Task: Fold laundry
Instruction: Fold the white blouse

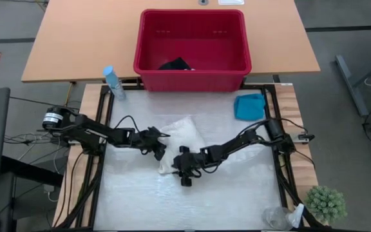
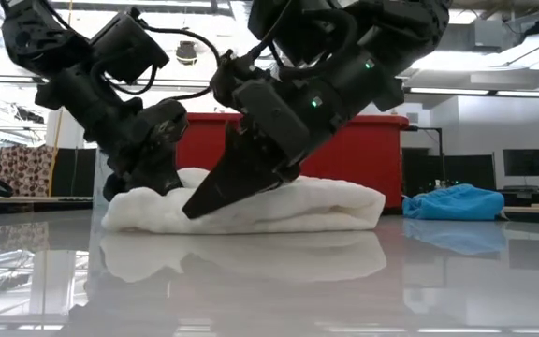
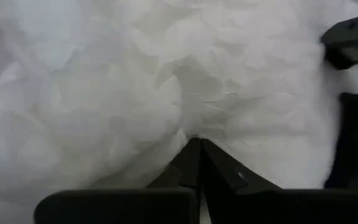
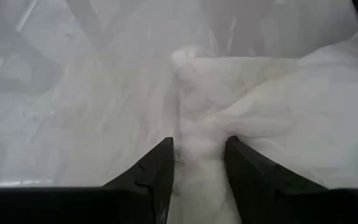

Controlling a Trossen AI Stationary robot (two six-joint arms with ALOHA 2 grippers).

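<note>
Where the two arms meet at the centre of the overhead frame, much of the white cloth (image 1: 180, 136) is covered by them, so its full outline cannot be traced. Its near tip shows just left of the right claw (image 1: 184, 173). Dark garment (image 1: 175, 64) in the red basket (image 1: 192, 48), top centre: only a small patch shows above the wall, shape unreadable. Blue garment (image 1: 249, 106) lies alone on the tabletop (image 1: 237, 193), right of centre, well apart from both claws; at table height it is a low heap at the right edge of the frame.

Left claw (image 1: 160, 145): fingers pressed together, tips touching the white cloth from its left side. Its own camera shows the closed tips (image 3: 195, 149) meeting at a crease, cloth filling nearly the whole frame. Whether any fabric is pinched between them cannot be made out.

Right claw: fingers (image 4: 157, 168) apart, with a narrow ridge of white cloth running up between them. The fingers straddle that strip and are clamped on it. From table height this claw angles down steeply at centre frame, tip at the front foot of the white heap, blocking the heap's middle.

White cloth overall: bunched mound in the middle of the table, running from upper right to lower left in the overhead frame, between the two claws.
</note>
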